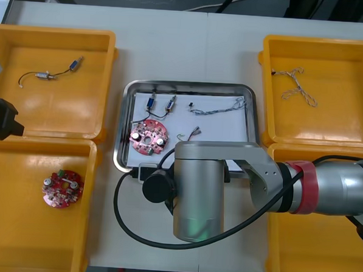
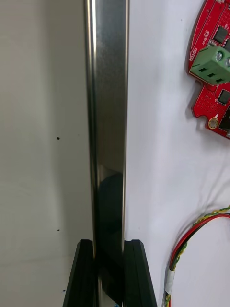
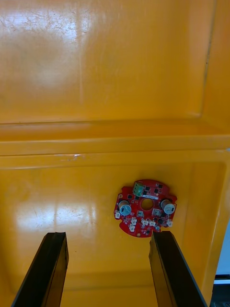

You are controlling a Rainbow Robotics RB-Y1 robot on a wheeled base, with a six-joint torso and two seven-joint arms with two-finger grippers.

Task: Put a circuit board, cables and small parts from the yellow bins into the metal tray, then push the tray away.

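Clamping the near rim of the metal tray (image 1: 190, 86), the right tool (image 2: 109, 245) has one black finger inside, one outside. On the tray: a red circuit board (image 1: 148, 137), a blue and white cable (image 1: 216, 107), a red and yellow cable (image 1: 191, 134), small metal parts (image 1: 160, 103). Beyond its far rim, bare worktop (image 1: 192, 48) lies open. The left tool (image 3: 108, 235) hangs spread wide over a second circuit board (image 3: 145, 214) in the near left yellow bin (image 1: 41, 146).

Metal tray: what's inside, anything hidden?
Inside: red circuit board, two small metal parts, blue and white cable, red and yellow cable. Right arm covers the near edge, where the right hand is shut on the tray rim. Left hand hovers open over a yellow bin.
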